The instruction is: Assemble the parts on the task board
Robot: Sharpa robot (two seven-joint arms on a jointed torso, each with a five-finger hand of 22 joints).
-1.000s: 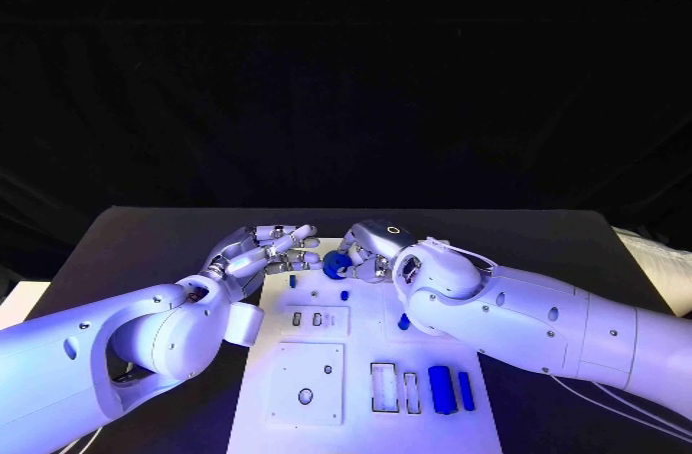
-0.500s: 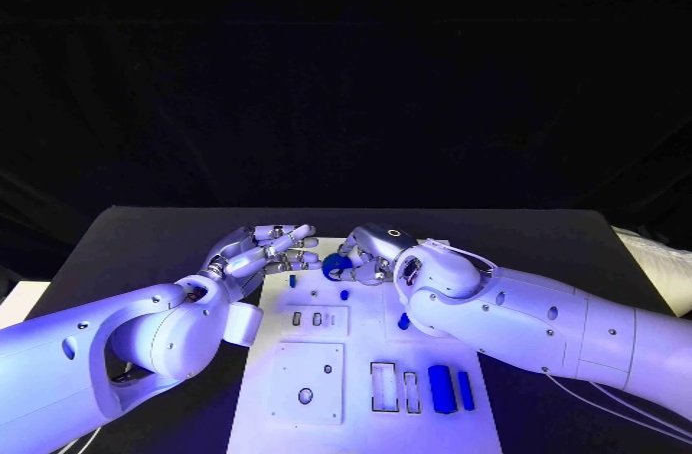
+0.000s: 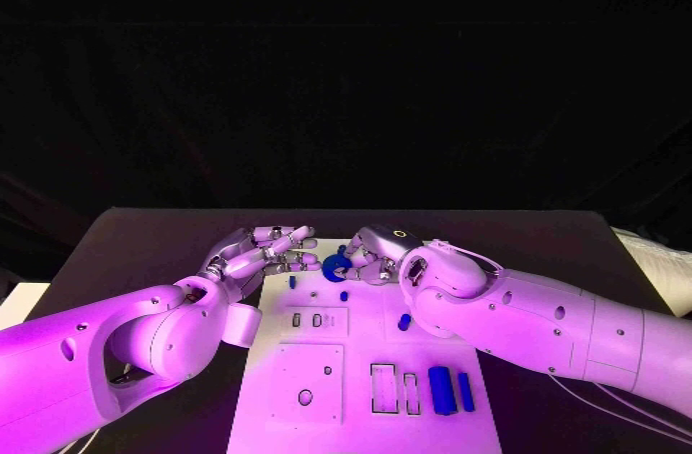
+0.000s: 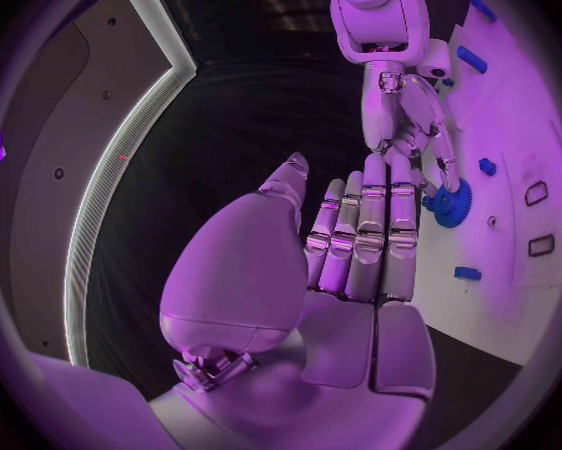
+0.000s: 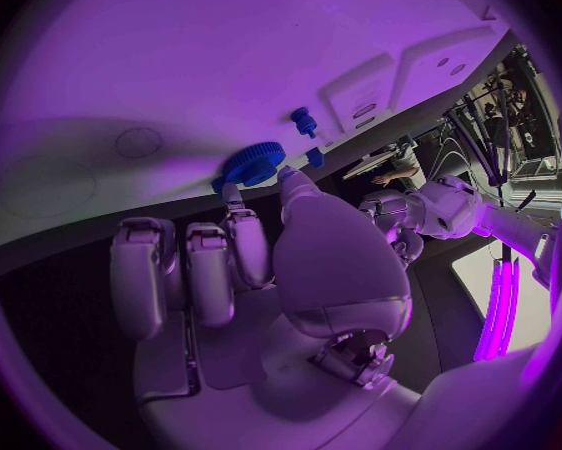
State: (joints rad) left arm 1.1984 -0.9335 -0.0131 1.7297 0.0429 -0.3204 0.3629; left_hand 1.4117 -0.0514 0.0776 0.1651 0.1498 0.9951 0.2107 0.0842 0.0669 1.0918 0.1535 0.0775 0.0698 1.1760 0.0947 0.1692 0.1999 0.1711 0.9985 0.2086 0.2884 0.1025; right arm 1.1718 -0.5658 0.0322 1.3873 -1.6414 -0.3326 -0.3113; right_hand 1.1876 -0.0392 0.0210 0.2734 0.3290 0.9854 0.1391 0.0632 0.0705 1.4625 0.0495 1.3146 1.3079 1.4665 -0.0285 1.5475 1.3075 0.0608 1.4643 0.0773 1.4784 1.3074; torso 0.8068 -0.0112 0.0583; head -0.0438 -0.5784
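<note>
**Right hand lets go of a blue gear at the far end of the board**

From my head camera I see the white board (image 3: 361, 374) in the lower middle of the frame on the black table (image 3: 159, 234). My right hand (image 3: 378, 255), just below centre, lets go of a blue gear (image 3: 336, 266) between thumb and a finger, at the board's upper edge. My left hand (image 3: 267, 249), just left of it, holds nothing, its fingers straight and close together, tips near the gear. Two blue bars (image 3: 450, 389) lie side by side at lower right of the board
</note>
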